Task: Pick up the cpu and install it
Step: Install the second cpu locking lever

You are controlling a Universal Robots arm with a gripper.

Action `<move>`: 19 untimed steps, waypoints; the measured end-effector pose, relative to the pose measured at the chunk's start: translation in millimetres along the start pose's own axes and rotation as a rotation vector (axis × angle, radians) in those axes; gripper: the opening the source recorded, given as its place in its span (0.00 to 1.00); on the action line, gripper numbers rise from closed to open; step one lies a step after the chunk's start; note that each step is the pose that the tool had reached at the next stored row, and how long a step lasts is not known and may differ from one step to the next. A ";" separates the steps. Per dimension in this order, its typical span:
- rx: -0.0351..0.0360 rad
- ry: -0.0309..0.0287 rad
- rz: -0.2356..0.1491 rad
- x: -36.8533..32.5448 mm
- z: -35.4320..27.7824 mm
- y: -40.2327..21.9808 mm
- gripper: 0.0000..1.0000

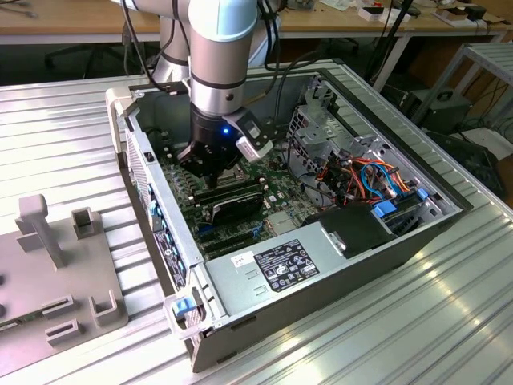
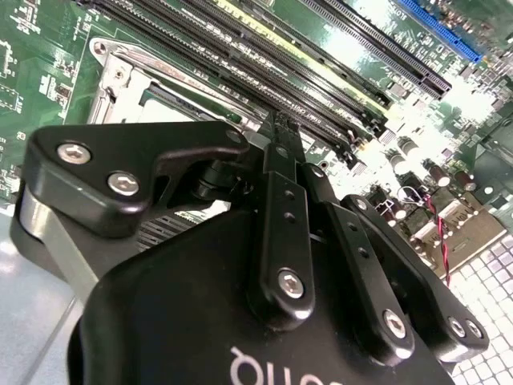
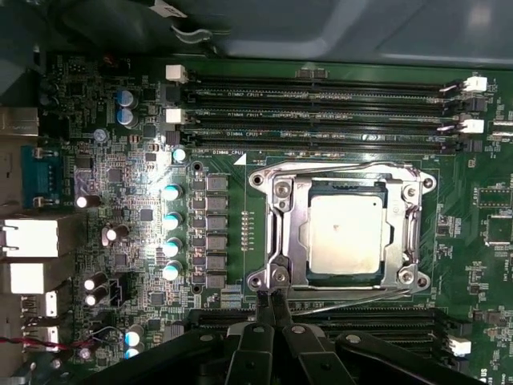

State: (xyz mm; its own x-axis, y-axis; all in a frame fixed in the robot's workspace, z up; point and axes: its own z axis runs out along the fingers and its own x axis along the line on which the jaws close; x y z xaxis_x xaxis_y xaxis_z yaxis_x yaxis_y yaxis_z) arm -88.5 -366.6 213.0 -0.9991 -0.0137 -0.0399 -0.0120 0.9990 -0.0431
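The cpu [image 3: 346,233], a silver-grey square, lies flat in the black socket on the green motherboard, inside the socket's metal frame [image 3: 280,210]. My gripper [image 3: 271,298] stands just beside one corner of that frame. Its two thin fingertips are pressed together with nothing between them. In the second wrist view the shut gripper [image 2: 277,132] points down at the board beside the socket frame [image 2: 112,84]. In the exterior view the gripper [image 1: 210,172] is low inside the open computer case [image 1: 321,281], over the motherboard.
Long black memory slots [image 3: 321,104] run along both sides of the socket. A power supply [image 1: 280,269], coloured cables [image 1: 369,176] and a drive cage fill the case toward the exterior view's right. A grey fixture [image 1: 56,265] sits at the exterior view's left.
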 end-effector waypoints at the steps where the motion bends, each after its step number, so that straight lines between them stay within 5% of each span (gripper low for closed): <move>1: -0.0001 -0.0003 0.000 0.1 0.7 0.4 0.11; 19: 0.0000 -0.0014 0.000 1.0 8.3 8.2 0.11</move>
State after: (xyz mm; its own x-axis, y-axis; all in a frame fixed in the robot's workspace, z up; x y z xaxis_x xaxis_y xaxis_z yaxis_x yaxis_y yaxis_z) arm -89.3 -358.8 204.3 -0.9990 -0.0140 -0.0413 -0.0122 0.9990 -0.0431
